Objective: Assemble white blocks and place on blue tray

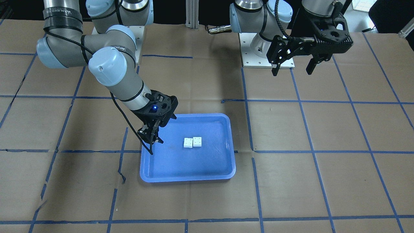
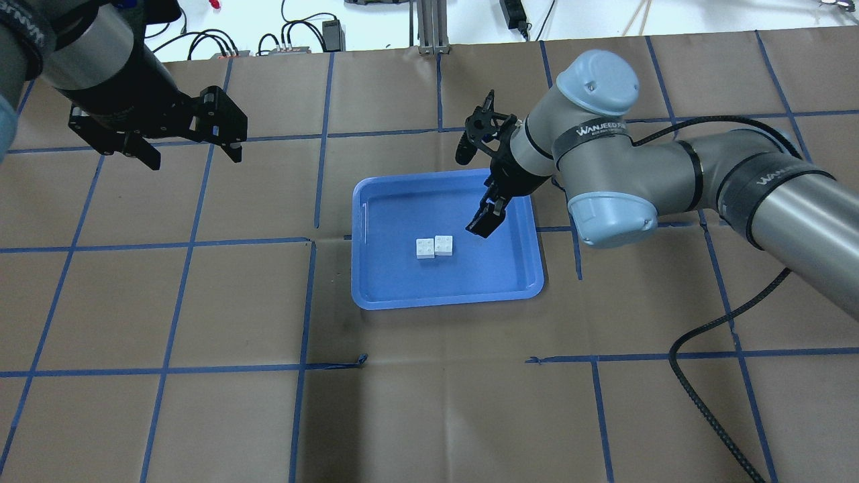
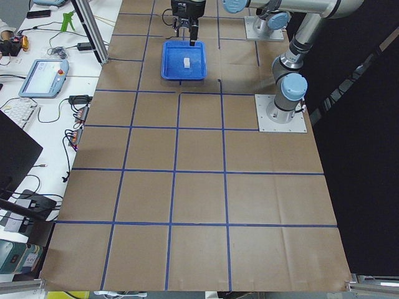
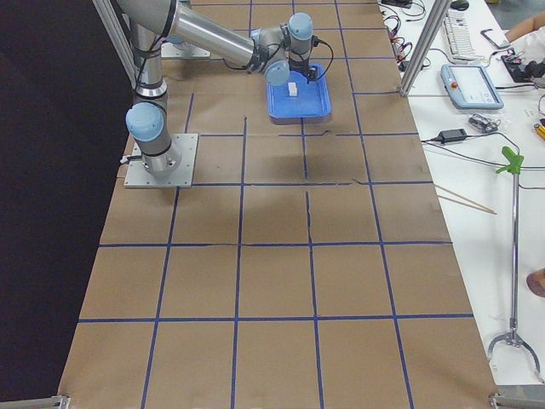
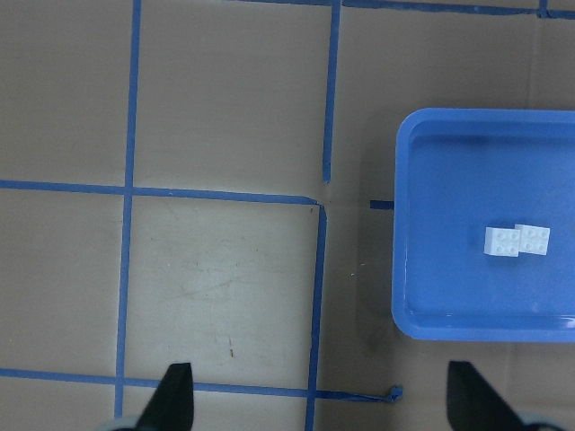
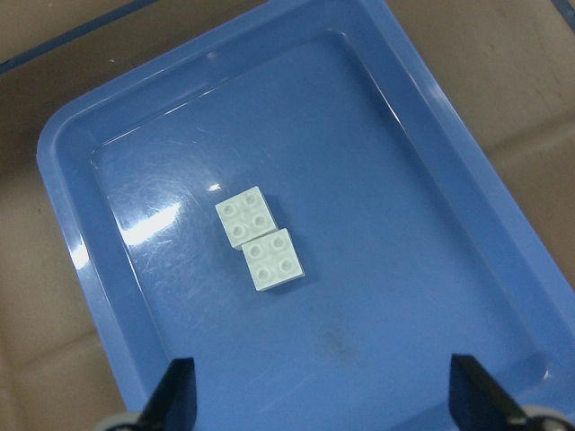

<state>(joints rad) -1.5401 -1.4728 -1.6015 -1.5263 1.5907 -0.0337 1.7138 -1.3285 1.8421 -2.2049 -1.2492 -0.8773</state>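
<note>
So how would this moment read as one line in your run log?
white blocks: touching, offset, on blue tray | right gripper: open, empty, over tray beside blocks | left gripper: open, empty, away over table

1. Tray [image 2: 402,285] sits on the table [image 2: 201,302], roughly mid-table.
2. Blocks [image 2: 434,247] are in the tray near its middle, side by side and touching, a bit staggered.
3. Right gripper [image 2: 483,225] hangs over the tray, on the robot's right of the blocks, not touching them.
4. Left gripper [image 2: 194,157] is way off to the robot's left, over the table, well apart from the tray.
</note>
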